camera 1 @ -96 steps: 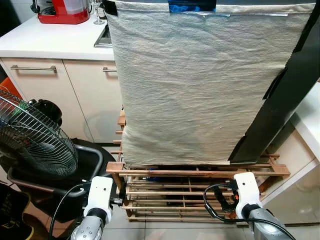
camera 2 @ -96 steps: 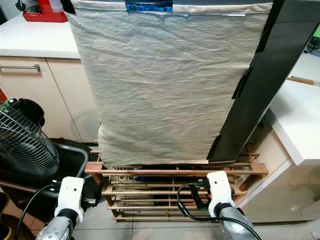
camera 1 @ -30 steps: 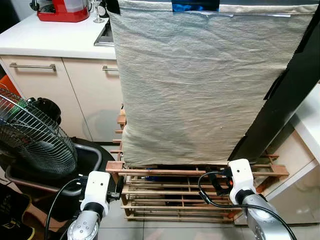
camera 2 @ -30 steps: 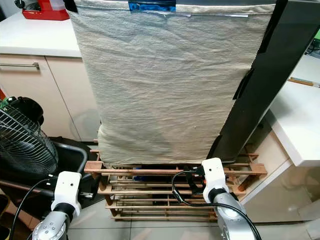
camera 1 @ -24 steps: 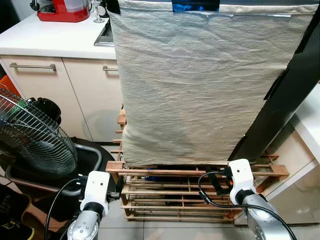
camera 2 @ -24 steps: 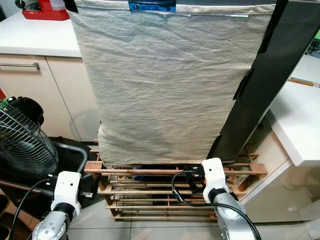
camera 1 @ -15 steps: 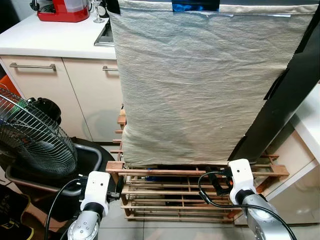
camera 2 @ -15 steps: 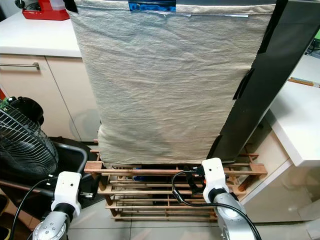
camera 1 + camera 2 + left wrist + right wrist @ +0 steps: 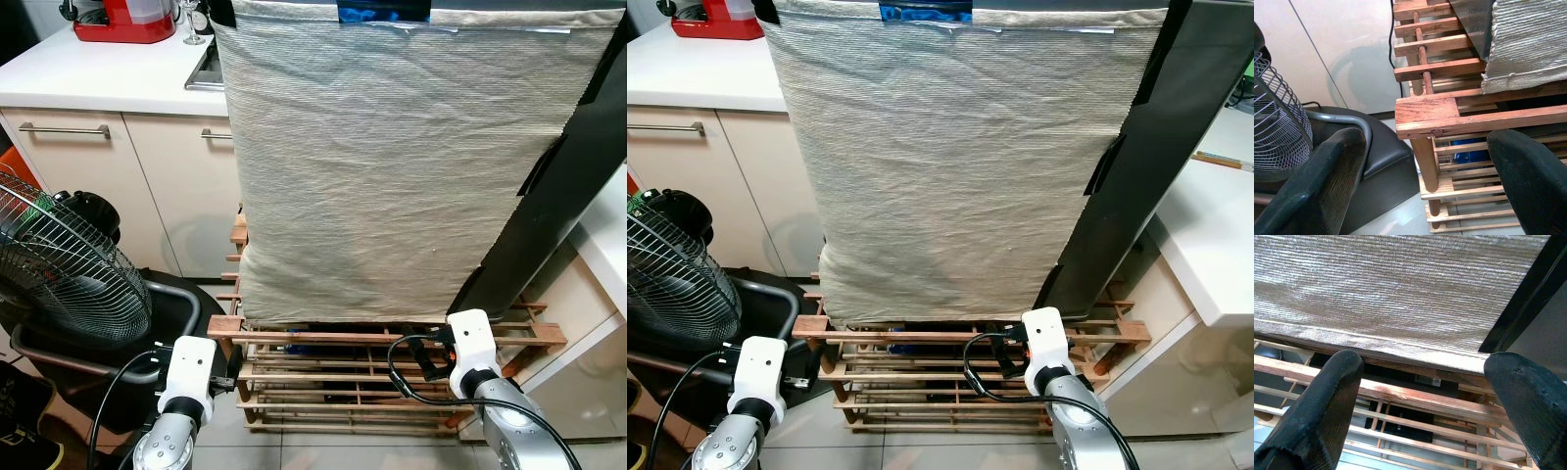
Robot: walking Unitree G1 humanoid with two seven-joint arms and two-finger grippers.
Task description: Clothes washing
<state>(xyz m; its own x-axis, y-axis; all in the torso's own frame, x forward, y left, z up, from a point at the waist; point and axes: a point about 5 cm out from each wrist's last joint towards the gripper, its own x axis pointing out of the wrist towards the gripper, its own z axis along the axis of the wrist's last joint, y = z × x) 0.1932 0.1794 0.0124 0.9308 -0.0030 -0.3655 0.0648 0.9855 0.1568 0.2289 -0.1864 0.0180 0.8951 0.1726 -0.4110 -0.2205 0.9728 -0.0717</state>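
Note:
A large cream ribbed cloth (image 9: pixel 392 166) hangs over a tall bulky thing and hides its front down to a wooden slatted rack (image 9: pixel 529 333) on the floor. Blue tape (image 9: pixel 382 12) shows at the cloth's top edge. My left gripper (image 9: pixel 1427 139) is open, low before the rack's left front corner post (image 9: pixel 1425 110), holding nothing. My right gripper (image 9: pixel 1425 363) is open too, just below the cloth's bottom hem (image 9: pixel 1400 345) and the rack's top rail (image 9: pixel 1415 394). Both white wrists (image 9: pixel 193 372) sit at the bottom of the eye views.
A wire-caged fan (image 9: pixel 59 264) stands on a black padded seat at the left. Cream cabinets (image 9: pixel 69 176) carry a white counter (image 9: pixel 98 73) with a red appliance (image 9: pixel 127 20). A black panel (image 9: pixel 578 166) leans at the right by another white counter (image 9: pixel 607 235).
Since the oldest frames my right gripper has moved forward and up, closer to the rack's front rail. Over the last second nothing has visibly moved.

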